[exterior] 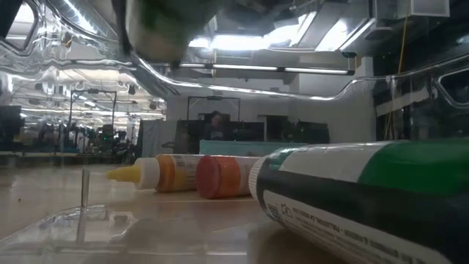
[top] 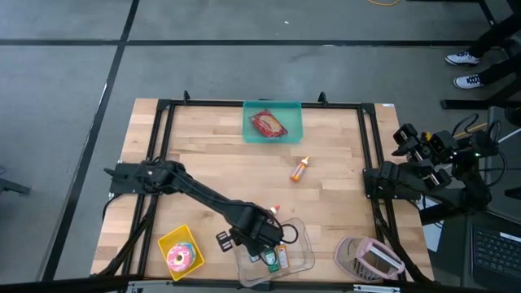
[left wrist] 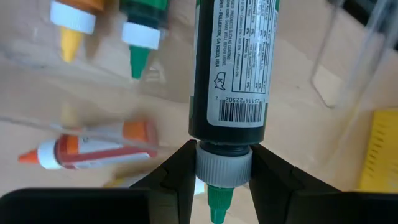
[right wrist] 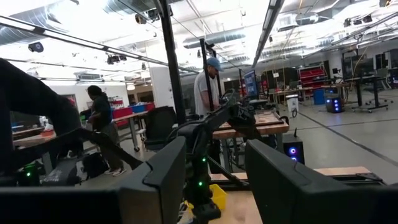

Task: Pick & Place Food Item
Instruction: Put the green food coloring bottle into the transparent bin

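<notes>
The left gripper (top: 262, 244) is hanging over the clear plastic container (top: 303, 262) at the near edge of the table, pointing down, and its two dark fingers (left wrist: 177, 171) are pinching the grey cap of a green-tipped squeeze bottle (left wrist: 227, 68), so the bottle is sitting right between them, label and barcode facing the wrist camera. From above, that bottle is mostly hidden by the gripper, in the air above the container.

Around it, other bottles are lying in the container: a yellow-tipped one (left wrist: 73, 22), a second green-tipped one (left wrist: 140, 37) beside it, and a red-orange one (left wrist: 93, 144) lying flat a little apart. Another small orange bottle (top: 300, 168) is lying alone mid-table. A teal tray (top: 273, 122) with a red packet is sitting at the far edge, a yellow tray (top: 175, 242) with a pink doughnut (top: 181, 259) left of the container, and a pink basket (top: 368, 258) to its right.

The right gripper (right wrist: 214, 171) is waiting off the table's right side, its fingers standing apart with nothing between them.

The table (top: 212, 175) is pale wood in a black frame. Beyond it, people are standing among workbenches under bright ceiling lights.
</notes>
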`<action>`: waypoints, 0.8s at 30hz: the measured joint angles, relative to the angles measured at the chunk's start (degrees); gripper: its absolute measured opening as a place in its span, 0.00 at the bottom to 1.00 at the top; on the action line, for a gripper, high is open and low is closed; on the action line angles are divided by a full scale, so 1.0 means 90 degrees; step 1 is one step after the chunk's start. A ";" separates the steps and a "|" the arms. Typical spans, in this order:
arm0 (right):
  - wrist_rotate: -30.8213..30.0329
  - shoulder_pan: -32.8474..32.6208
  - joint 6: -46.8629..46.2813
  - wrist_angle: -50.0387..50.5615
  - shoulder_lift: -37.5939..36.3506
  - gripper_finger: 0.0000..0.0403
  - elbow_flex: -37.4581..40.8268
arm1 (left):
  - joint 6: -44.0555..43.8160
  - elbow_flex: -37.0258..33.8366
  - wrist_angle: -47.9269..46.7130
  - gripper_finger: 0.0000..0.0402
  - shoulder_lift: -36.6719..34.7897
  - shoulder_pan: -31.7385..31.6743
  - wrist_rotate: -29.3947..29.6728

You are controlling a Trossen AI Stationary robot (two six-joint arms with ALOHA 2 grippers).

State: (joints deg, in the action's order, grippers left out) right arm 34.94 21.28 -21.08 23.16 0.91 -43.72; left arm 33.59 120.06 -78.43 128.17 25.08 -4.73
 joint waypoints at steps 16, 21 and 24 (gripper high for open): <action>0.0116 0.0000 0.0056 0.0013 0.0000 0.41 0.0000 | 0.0195 -0.0001 0.0723 0.28 0.0457 -0.0088 -0.0328; 0.0124 0.0000 0.0057 0.0012 0.0000 0.41 0.0000 | 0.0223 0.0001 0.0874 0.28 0.0456 -0.0094 -0.0427; 0.0124 0.0000 0.0058 0.0012 0.0000 0.41 0.0000 | 0.0266 0.0001 0.0920 0.28 0.0456 -0.0088 -0.0437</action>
State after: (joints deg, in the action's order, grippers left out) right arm 36.05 21.28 -20.56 23.27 0.91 -43.72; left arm 35.99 120.07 -70.16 132.27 24.29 -8.67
